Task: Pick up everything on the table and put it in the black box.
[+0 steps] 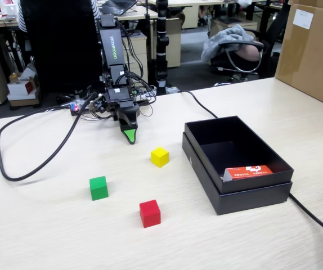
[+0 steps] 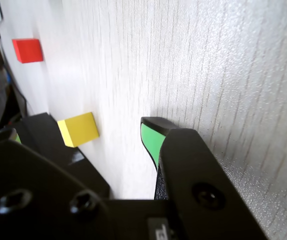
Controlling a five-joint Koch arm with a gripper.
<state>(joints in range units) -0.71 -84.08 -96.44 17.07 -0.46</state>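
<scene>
Nearest the top camera the red cube [image 1: 149, 213], then green [image 1: 98, 188] and yellow [image 1: 160, 157], all loose on the table [image 1: 49, 236], left of the box [image 1: 236, 163]. They look light, stiff, flat-sided; I'd pinch opposite faces. My gripper [image 1: 130, 135] hangs behind them; I cannot tell how the jaws stand.

1. Beyond the pale wood-grain tabletop [image 1: 49, 236] we see an open office with a dark grey floor [image 1: 189, 70].
2. A black upright pole [image 1: 161, 45] stands behind the table.
3. A grey office chair with chrome arms [image 1: 237, 50] sits further right, with what may be a grey cloth over it.
4. A large brown cardboard carton [image 1: 310, 53] rises at the right edge.
5. Beige desks with drawer cabinets [image 1: 173, 39] line the back, evenly lit.
</scene>
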